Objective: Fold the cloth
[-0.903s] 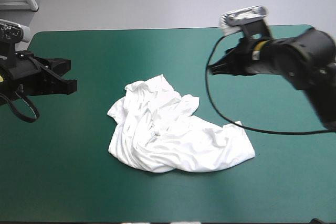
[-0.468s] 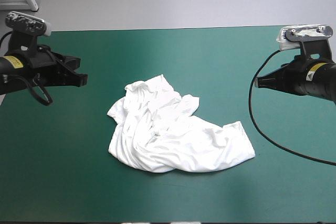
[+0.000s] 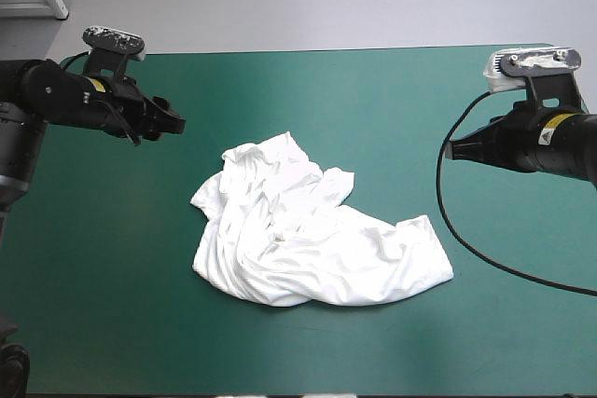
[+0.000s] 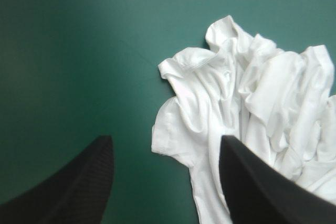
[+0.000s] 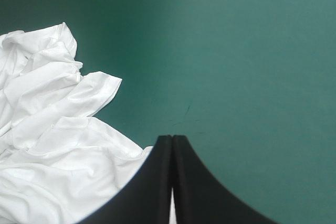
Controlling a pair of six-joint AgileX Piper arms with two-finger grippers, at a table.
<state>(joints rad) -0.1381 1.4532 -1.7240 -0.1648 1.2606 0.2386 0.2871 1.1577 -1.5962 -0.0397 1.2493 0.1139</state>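
So the T-shirt [image 3: 317,235] is just a crumpled white heap around the middle of the tabletop [image 3: 112,323], with teal-green cover showing all round it. My left gripper [image 3: 173,124] hangs over the far left part, fingers spread wide and empty. My right gripper [image 3: 451,149] is near the right edge, fingers pinched together into a point, also empty. Neither touches the shirt.

No word, number or brand can be read in any view. The only label-like marks are a small yellow sticker [image 3: 96,85] on the left arm [image 3: 51,100] and a second yellow sticker [image 3: 560,119] on the right arm [image 3: 571,154] with a small white one next to it (all visible from the high view alone), and any print on them is too small to make out.
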